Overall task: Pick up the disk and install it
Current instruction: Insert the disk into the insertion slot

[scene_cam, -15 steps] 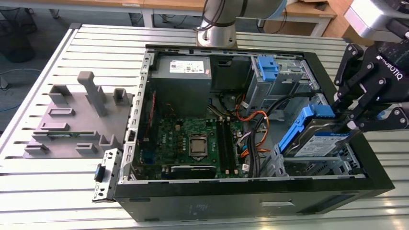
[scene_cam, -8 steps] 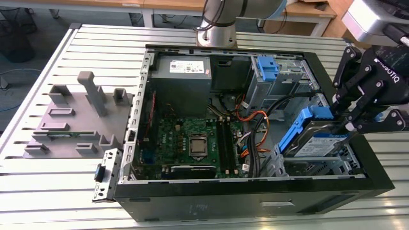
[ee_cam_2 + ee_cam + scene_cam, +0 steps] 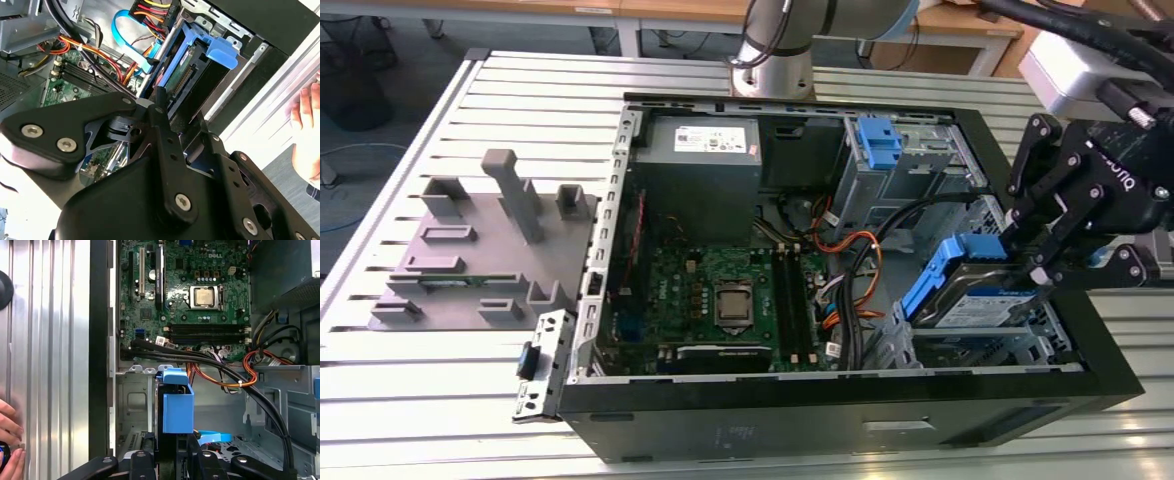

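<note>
You will find the gripper (image 3: 1035, 262) at the front corner of the open computer case (image 3: 854, 425) on the exterior view's right, its jaws pinched onto the disk (image 3: 977, 302) at the end away from the blue carrier's handle. The disk sits tilted: its lower end is down inside the metal drive bay (image 3: 994, 348), while the gripped end stands above the bay's rim, so it is not yet lying flat. In the first wrist view the blue carrier's handle stands beyond the two fingertips (image 3: 142, 462), with the black cable bundle (image 3: 225, 371) crossing just beside it and the motherboard (image 3: 192, 290) beyond. In the second wrist view the disk's connector edge (image 3: 184, 80) faces the board side of the case. Note a person's hand (image 3: 10, 440) resting on the slatted table (image 3: 50, 340) outside the case wall, well apart from the jaws.
</note>
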### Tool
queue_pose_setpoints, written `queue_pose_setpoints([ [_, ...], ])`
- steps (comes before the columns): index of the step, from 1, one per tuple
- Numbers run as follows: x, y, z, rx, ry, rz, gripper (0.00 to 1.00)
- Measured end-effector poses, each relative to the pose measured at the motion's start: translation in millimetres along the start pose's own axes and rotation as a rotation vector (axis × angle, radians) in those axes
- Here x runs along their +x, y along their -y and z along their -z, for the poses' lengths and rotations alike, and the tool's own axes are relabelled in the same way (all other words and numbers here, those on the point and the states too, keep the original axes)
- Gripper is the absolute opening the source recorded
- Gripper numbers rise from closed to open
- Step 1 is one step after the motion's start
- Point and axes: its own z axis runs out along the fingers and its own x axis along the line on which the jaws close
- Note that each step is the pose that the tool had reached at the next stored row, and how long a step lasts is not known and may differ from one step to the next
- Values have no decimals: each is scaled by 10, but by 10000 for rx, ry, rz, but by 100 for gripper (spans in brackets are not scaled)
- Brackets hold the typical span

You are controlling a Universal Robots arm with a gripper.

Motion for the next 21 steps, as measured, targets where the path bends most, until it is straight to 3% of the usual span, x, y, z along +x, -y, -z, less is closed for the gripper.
queue_pose_setpoints([
  [12,12,11,-217,0,1,0,35],
  [21,12,11,-225,1,-2,0,36],
])
